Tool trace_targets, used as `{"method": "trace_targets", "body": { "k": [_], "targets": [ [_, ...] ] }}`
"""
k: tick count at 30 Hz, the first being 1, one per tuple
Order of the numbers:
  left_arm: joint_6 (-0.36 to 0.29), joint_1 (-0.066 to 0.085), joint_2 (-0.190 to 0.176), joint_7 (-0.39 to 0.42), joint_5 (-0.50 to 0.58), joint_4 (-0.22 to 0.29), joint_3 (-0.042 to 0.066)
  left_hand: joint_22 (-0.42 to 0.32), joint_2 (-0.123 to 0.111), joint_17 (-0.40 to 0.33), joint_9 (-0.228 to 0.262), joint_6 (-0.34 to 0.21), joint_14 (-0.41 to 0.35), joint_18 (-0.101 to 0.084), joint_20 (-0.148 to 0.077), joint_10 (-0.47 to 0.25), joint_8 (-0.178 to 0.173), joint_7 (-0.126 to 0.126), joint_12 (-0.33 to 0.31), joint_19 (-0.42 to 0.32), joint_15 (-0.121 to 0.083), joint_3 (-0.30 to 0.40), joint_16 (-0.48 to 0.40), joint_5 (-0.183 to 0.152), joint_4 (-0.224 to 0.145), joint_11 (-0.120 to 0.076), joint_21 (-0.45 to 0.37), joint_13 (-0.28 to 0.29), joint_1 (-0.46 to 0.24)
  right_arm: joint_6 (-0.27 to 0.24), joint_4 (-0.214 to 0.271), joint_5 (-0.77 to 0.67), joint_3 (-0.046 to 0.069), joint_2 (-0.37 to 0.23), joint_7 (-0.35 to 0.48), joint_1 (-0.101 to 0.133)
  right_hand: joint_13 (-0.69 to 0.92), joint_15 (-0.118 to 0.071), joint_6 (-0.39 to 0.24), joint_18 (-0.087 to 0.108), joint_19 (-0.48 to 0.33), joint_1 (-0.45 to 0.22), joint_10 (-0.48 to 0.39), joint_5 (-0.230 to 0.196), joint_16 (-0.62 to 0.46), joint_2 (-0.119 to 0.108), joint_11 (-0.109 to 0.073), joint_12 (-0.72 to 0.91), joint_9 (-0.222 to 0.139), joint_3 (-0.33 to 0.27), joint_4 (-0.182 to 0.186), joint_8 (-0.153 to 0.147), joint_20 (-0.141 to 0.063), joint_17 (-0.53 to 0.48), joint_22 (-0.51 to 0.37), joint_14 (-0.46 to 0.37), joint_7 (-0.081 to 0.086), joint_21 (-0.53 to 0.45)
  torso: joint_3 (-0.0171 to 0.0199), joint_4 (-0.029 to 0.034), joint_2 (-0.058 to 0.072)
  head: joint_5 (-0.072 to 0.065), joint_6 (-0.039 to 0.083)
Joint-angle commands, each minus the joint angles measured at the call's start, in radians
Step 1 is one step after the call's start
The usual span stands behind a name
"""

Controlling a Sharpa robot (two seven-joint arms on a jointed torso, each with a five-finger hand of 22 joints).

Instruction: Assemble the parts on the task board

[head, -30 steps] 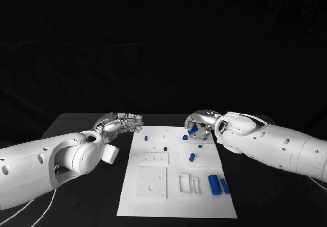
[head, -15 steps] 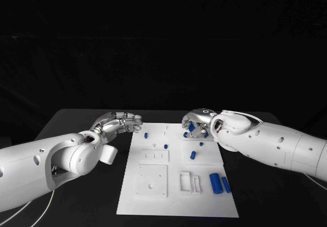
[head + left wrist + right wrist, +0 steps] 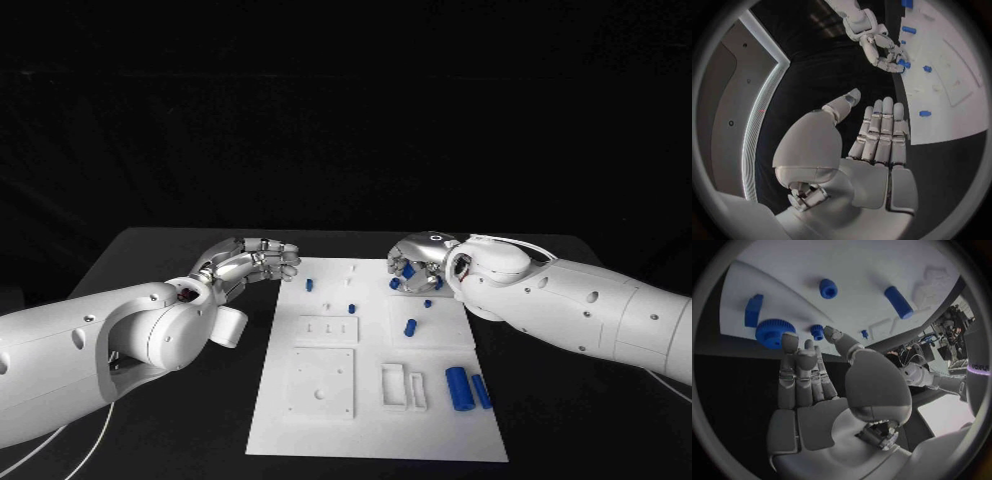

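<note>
While my left hand point(image 3: 253, 260) hangs just off the left edge of the task board point(image 3: 378, 420), over the black bench point(image 3: 159, 262), I read it as idle: in its wrist view the fingers lie straight and side by side with the thumb apart, and nothing is in them. Moving right across the board, I see a small blue peg point(image 3: 309, 285) near the far left, more small blue pieces around the middle point(image 3: 410, 327), and two long blue cylinders point(image 3: 460, 388) lying side by side near the front right, their long axes running roughly away from me. At the far right corner of the board sits my right hand point(image 3: 420, 262), fingers pointing down and apart, with blue pieces right under and between them. From the right wrist view its fingers point(image 3: 795, 371) are extended and holding nothing; a blue gear point(image 3: 773, 333) lies flat on the board just past the fingertips, with a small blue block point(image 3: 752, 310) beside it and a small blue stud point(image 3: 817, 331) close to the thumb side. So the gear lies straight ahead of the right hand, which is by far the nearer hand; my guess is the next move is a short reach forward and down onto it.
</note>
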Motion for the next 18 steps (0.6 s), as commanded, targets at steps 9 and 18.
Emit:
{"method": "trace_targets", "body": {
  "k": [9,18],
  "targets": [
    [0.016,0.003,0.001,0.009,0.003,0.000,0.001,0.016,0.001,-0.001,-0.001,0.005,0.003,-0.003,0.001,0.004,-0.006,0.001,-0.005,0.001,0.003,0.000,-0.005,0.006,-0.007,0.006,0.000,-0.001,-0.010,0.025,-0.005,-0.031,0.000,0.009,-0.008,0.000,0.001,-0.003,0.011,0.046,0.006,-0.015,0.010,-0.011,0.012,0.000,-0.002,0.001,0.003,0.016,0.001,-0.005,0.002,-0.008,0.016,-0.005,0.001,0.006,-0.0003,-0.0016,0.014,0.000,0.002],
    [0.019,0.003,0.003,0.008,0.003,-0.004,0.001,0.016,0.002,-0.002,-0.001,0.005,0.003,-0.003,0.002,0.004,-0.007,0.001,-0.005,0.001,0.003,0.001,-0.005,0.006,-0.008,0.006,0.000,-0.001,-0.012,0.025,-0.006,-0.031,0.000,0.011,-0.007,-0.001,0.009,-0.012,0.026,0.046,0.010,-0.034,0.040,-0.041,0.022,0.006,-0.011,0.009,0.007,0.033,0.002,-0.002,0.001,-0.020,0.016,-0.007,-0.005,0.008,-0.0017,-0.0027,0.017,0.001,-0.002]
  ]
}}
